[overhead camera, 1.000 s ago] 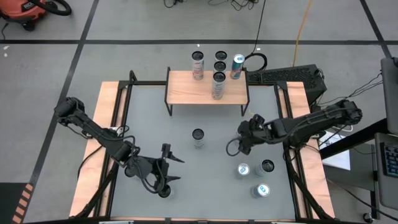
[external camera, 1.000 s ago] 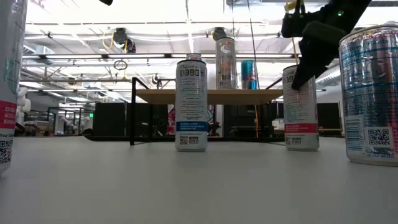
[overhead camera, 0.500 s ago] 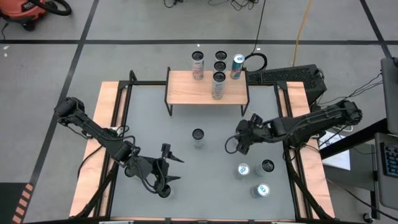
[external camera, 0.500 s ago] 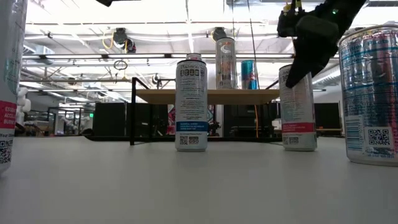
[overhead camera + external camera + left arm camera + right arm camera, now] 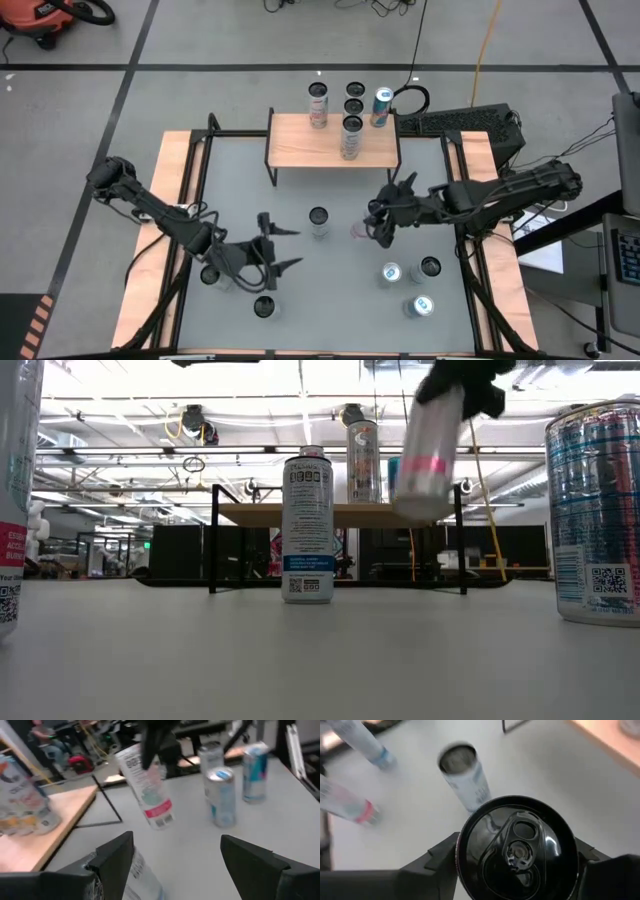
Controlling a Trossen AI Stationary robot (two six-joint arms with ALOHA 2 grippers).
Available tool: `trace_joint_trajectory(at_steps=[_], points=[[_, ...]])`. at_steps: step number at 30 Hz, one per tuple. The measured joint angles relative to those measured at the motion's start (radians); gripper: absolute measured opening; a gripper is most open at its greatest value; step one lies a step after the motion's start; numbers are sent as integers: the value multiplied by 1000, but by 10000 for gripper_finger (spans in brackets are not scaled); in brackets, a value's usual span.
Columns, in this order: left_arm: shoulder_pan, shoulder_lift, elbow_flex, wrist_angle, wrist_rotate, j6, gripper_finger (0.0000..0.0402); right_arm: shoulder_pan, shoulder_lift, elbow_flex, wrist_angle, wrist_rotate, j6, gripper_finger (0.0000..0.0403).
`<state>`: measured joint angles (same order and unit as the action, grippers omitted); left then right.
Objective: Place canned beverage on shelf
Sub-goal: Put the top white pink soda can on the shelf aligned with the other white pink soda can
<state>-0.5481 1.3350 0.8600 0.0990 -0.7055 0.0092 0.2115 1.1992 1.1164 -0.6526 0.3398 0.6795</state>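
Now the right gripper [image 5: 375,226] holds a tilted can [image 5: 428,445] up, near the shelf [image 5: 300,140]; another can [image 5: 318,221] stands beside.

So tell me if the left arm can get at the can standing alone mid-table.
Probably yes. The left tool is open and empty, pointing across bare table toward the lone can. The right tool, carrying a lifted can, is close on the far side.

Overhead and table-level views share the shelf [image 5: 333,140]; wrist cameras sit close.
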Motion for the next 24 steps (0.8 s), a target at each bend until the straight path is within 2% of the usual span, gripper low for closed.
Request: trace_joint_trajectory(at_steps=[12, 24], points=[[77, 0, 0, 174, -1, 54, 299, 7, 0, 40, 192, 0, -94, 209], [140, 0, 0, 177, 1, 27, 300, 7, 28, 40, 425, 23, -275, 209]])
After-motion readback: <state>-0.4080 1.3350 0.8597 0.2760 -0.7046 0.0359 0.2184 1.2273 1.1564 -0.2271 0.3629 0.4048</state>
